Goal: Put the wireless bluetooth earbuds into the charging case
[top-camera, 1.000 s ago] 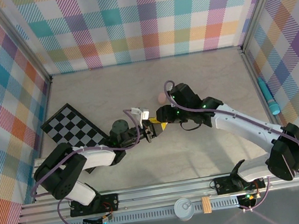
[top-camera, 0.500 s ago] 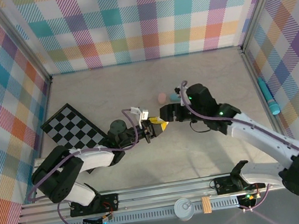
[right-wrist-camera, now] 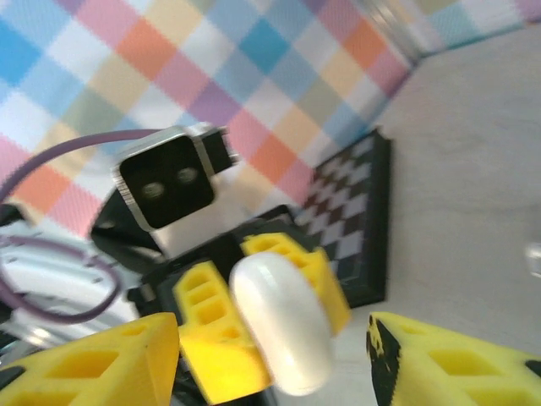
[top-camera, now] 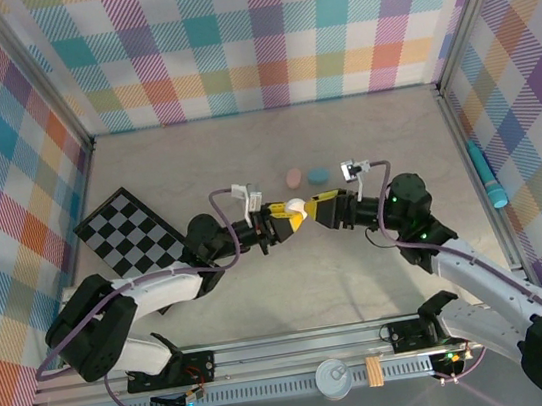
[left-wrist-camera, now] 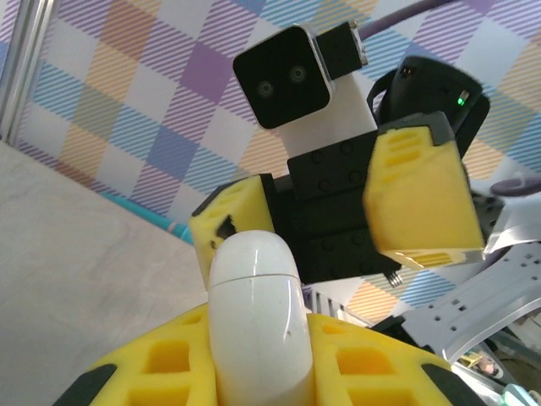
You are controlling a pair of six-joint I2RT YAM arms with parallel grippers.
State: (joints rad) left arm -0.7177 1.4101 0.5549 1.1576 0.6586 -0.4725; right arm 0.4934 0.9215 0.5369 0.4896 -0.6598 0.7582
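Handover posture at mid-bench, both arms reaching inward and meeting nose to nose. Left claw (top-camera: 286, 218) pressed tight on the white charging case (top-camera: 296, 208), its yellow fingers (left-wrist-camera: 152, 372) clamping the lower half so the rounded upper half sticks out past the tips. From the left wrist the case lid looks closed, with a thin seam running across the shell below the rounded cap. Case appears lifted off the bench (top-camera: 243, 146) rather than resting on it, though the overhead view cannot confirm height. Right claw (top-camera: 327, 207) spread, nothing in it, pointed straight at the case and just beside it, not touching. Key relation: the case's long axis runs along the left claw's line of reach, roughly left to right across the bench, so its free end points into the gap between the right claw's open fingers. From the right wrist the case sits between those two fingers, slightly off centre and tilted. Right claw is the nearer free one, so any lid-opening or take-over would probably fall to it, approaching along that axis and closing across the case's short side. Risk as I judge it: smooth rounded shell, small exposed area, easy to squirt out if the pinch lands off centre. Pink pebble (top-camera: 294, 177) and teal pebble (top-camera: 319, 175) lie side by side on the bench just beyond the claws. Checkered board (top-camera: 128, 228) sits well apart at the left.
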